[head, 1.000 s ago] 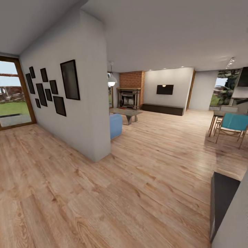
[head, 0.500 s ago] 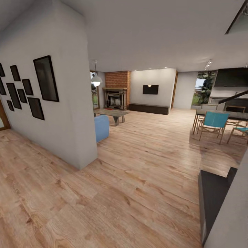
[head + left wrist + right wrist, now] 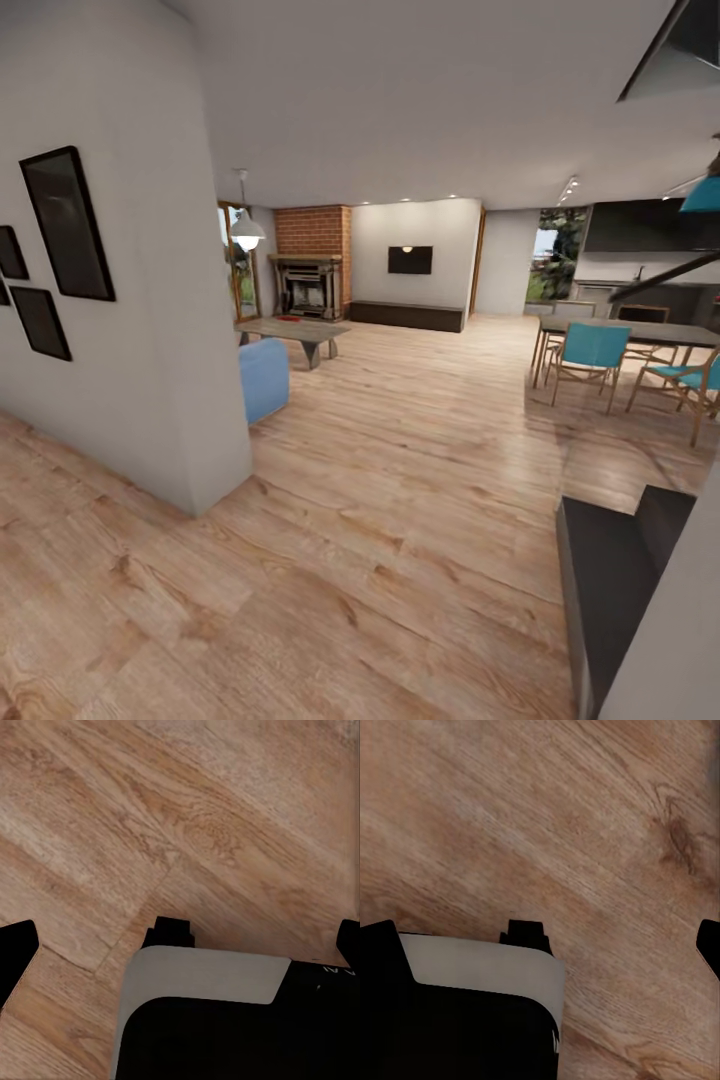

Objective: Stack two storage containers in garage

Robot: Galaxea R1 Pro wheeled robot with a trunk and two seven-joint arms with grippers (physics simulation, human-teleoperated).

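The living room lies ahead in the head view, with a brick column, a black TV, a long dark cabinet and a blue sofa. A small red shape rests on the low table; it is too small to tell whether it is a storage container. The garage and its concrete floor are out of view. My left gripper and right gripper both hang open over light wood planks, nothing between their fingers.
A white partition wall with black picture frames stands close at the left. A dining table with teal chairs is at the right. A dark low block sits beside a pale wall at the lower right. Wood floor stretches ahead.
The whole head view has shifted: the camera turned right and moved forward. The partition wall slid left, the glass door left the picture, and the dining set came further in.
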